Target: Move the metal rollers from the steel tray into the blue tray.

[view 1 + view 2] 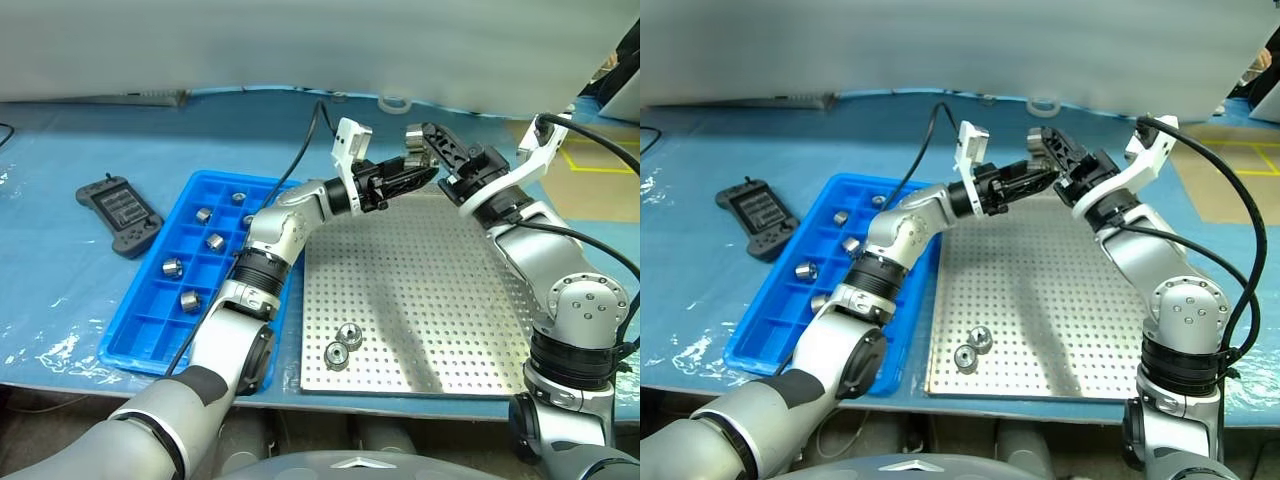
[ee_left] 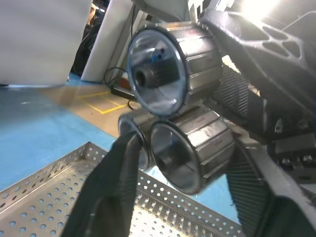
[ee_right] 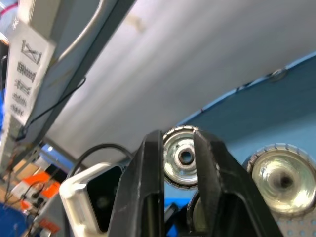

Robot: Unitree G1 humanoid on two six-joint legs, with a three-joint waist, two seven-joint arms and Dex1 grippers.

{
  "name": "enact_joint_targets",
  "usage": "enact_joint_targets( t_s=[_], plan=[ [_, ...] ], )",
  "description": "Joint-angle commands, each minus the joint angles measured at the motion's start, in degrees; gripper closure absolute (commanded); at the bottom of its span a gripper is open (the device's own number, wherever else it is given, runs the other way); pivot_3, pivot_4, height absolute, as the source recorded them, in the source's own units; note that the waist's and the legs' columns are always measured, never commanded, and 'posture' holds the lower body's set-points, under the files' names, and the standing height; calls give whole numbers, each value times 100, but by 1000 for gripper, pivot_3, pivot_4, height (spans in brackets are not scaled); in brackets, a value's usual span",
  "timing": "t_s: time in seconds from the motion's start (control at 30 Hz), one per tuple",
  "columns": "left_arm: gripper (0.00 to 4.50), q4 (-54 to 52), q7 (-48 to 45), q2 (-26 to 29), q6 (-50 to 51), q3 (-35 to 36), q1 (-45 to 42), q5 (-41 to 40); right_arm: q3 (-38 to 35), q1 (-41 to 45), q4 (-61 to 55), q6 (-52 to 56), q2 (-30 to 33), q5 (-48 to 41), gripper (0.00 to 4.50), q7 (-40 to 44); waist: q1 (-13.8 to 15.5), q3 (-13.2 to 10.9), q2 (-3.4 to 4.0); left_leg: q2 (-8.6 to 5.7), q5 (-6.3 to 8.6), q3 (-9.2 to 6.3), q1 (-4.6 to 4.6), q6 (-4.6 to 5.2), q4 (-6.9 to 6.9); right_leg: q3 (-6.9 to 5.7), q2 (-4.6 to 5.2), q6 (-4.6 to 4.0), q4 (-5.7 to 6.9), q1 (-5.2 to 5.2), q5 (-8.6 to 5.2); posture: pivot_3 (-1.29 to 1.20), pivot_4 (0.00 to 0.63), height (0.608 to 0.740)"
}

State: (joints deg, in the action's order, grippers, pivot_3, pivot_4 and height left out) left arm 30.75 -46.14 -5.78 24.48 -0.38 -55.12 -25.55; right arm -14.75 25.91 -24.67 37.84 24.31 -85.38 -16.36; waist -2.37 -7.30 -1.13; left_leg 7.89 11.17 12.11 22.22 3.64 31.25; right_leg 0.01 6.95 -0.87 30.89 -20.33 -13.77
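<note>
up high, two end effectors met over the steel tray

both arms were raised above the far edge of the steel tray [image 1: 420,290], which lay on the blue-covered desk [image 1: 60,300]. the left end effector [image 1: 425,176] pointed to the right and met the right end effector [image 1: 415,140] tip to tip. from the left wrist, its fingers [image 2: 116,182] were closing around a ribbed metal roller [image 2: 190,150], with a second roller [image 2: 170,69] stacked just above it and a third partly hidden behind. from the right wrist, the right fingers [image 3: 148,187] were closed tight on a roller [image 3: 183,156], with another roller [image 3: 281,180] just beside it.

two more rollers [image 1: 343,345] lay touching near the front edge of the steel tray. the blue tray [image 1: 150,340] sat just to the left of the steel tray, with several rollers [image 1: 190,270] already resting in its compartments. a dark handheld controller [image 1: 120,212] lay on the desk further left, well apart from the trays.
</note>
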Motion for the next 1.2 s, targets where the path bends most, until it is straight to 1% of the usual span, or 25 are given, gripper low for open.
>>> enact_joint_targets(
  t_s=[0.03, 0.07, 0.1, 0.23, 0.43, 0.57, 0.7, 0.77, 0.8, 0.87, 0.97, 1.03, 1.13, 1.2],
  plan=[
    [2303, -153, -29, -12, -108, 70, -12, -57, -19, 93, -192, -18, 50, -68, 3883, 107, -1, 0, 0, 0, 2, 0, -2, 4, -1, 0, 0, 0, 0, 0, 0, -398, 150, 740],
    [2303, -146, -16, -8, -108, 81, -19, -60, -16, 93, -185, -17, 53, -60, 3883, 112, 8, 0, 0, 0, 3, 0, -1, 5, -2, -1, -1, 0, 0, 0, 0, -398, 150, 740],
    [2640, -82, 69, -5, -137, 92, -55, -13, -15, 87, -183, -16, 59, -47, 3883, 120, 20, 0, 0, 0, 2, 0, -1, 4, -1, -1, 0, 0, 0, 0, 0, -398, 150, 740],
    [2640, 181, 273, -9, -230, 124, -167, 108, -11, 53, -189, -19, 70, -16, 3883, 128, 24, 0, 0, -4, 3, 0, 5, 5, 7, -3, 5, 0, -1, 3, 0, -398, 150, 740],
    [2640, 328, 233, -13, -303, 152, -211, 146, 8, -20, -195, 10, 96, 79, 3883, 156, 23, 0, 0, -7, 3, 0, 7, 8, 7, -5, 11, 0, -1, 1, 0, -398, 150, 740],
    [2640, 314, 238, -25, -304, 136, -195, 167, -33, -276, -211, 155, 368, 323, 3883, 358, 30, 0, 0, -7, 4, 0, 8, 10, 7, -7, 12, -1, -1, 4, 0, -409, 150, 740],
    [2640, 304, 249, -10, -317, 118, -151, 208, 95, -1056, -344, 409, 1028, 1151, 3883, 1149, 47, 0, -1, -7, 8, 0, 14, 15, 8, -11, 14, -2, -4, 6, -1, -406, 150, 740],
    [2640, 279, 254, -7, -299, 130, -139, 201, 210, -1432, -382, 411, 1218, 1559, 3883, 1503, 40, 0, -2, -7, 9, -2, 15, 18, 8, -15, 15, -5, -9, 8, -3, -405, 150, 740],
    [2640, 280, 287, -9, -286, 166, -150, 182, 302, -1617, -436, 396, 1301, 1805, 3883, 1663, 34, 0, -1, -7, 10, -2, 16, 19, 8, -13, 15, -19, -9, 6, -11, -405, 150, 740],
    [2640, 279, 259, -17, -250, 267, -177, 77, 372, -1792, -526, 355, 1287, 2034, 3883, 1813, 22, 0, -1, -7, 17, -3, 17, 31, 10, -14, 15, -23, -10, 4, -13, -405, 150, 740],
    [3169, 200, 80, 8, -260, 307, -184, -9, 279, -1743, -560, 313, 1056, 1972, 3883, 1793, 2, -1, -1, -6, 19, -4, 15, 37, 13, -11, 15, -23, -3, 1, -13, -406, 150, 740],
    [3206, 87, -43, 8, -231, 281, -168, -44, 253, -1675, -540, 322, 970, 2028, 3883, 1782, 0, -1, -1, -6, 17, -4, 7, 39, 13, -9, 15, -25, -3, 5, -14, -406, 150, 740],
    [3206, 117, 117, 1, -181, 140, -222, 157, 244, -1612, -514, 374, 905, 2075, 3883, 1777, 17, -1, -1, -6, 12, -4, 6, 44, 14, -9, 15, -26, -4, 7, -15, -405, 150, 740],
    [3206, 123, 91, -20, -244, 156, -221, 146, 241, -1588, -518, 406, 891, 2090, 3883, 1790, 27, -1, -1, -6, 10, -4, 7, 46, 14, -9, 16, -26, -4, 9, -15, -405, 150, 740]
  ],
)
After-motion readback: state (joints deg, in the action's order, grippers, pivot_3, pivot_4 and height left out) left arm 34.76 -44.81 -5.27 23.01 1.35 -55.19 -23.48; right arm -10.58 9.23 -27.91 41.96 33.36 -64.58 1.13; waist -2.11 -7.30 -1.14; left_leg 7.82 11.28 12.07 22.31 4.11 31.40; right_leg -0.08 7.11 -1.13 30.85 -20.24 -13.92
